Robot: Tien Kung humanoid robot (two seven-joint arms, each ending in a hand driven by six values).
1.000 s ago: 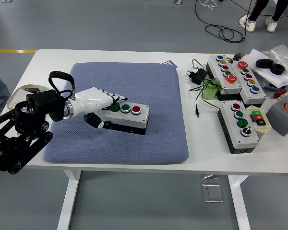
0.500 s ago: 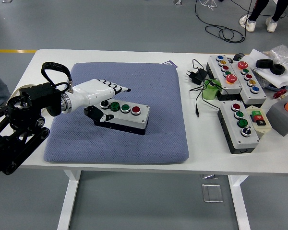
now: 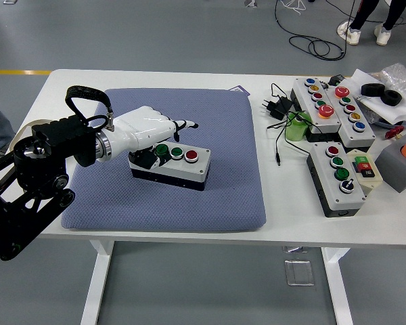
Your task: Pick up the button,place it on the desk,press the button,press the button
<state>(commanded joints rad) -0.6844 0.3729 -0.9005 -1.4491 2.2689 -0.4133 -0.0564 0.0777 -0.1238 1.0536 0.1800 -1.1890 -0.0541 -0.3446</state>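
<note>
Button box (image 3: 170, 165) lay on blue pad (image 3: 210, 196), mid-left of surface (image 3: 284, 217). Left hand (image 3: 147, 130) hovered over box's left end, fingers partly curled, one finger (image 3: 187, 125) extended, grasping nothing. Right hand out of view. Step in hand, by judgement: pressing. To do well: aim fingertip squarely over one cap, push straight down, avoid neighbouring green and red caps, keep box from sliding on soft pad.

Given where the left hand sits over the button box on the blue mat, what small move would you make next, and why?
Probably lower the left hand a little so a finger comes down on one of the buttons. The hand sits above the left end of the button box, which lies flat on the blue mat. One finger points past the box, touching nothing. The two green buttons and the red button are uncovered.
</note>
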